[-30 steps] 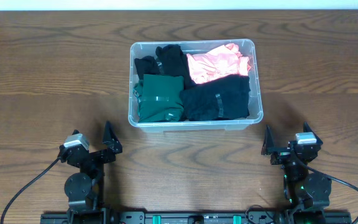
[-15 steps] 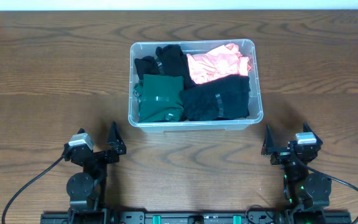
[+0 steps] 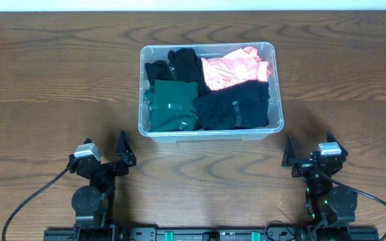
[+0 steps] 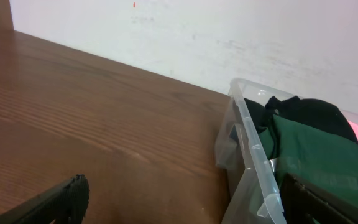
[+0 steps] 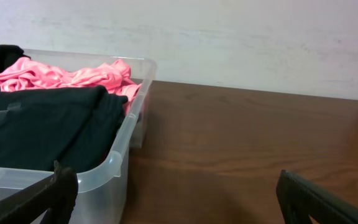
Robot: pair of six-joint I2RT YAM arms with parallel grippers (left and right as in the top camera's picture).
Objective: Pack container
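A: At the table (image 3: pixel 45 80) front edge, left arm (image 3: pixel 91 191) and right arm (image 3: pixel 327 197) sit folded back.
B: Grippers?
A: Spread wide and empty, left gripper (image 3: pixel 106 148) and right gripper (image 3: pixel 309 150); container (image 3: pixel 208 134) sits mid-table, well ahead, holding clothes (image 3: pixel 233 107).

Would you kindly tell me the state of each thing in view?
Clear plastic rectangular container: upright, lidless, full.
Pink crumpled garment: packed, back right.
Dark green folded garment: packed, front left.
Black folded garment: packed, front right.
Black bunched garment: packed, back left.
Left pincer: open, empty.
Right pincer: open, empty.
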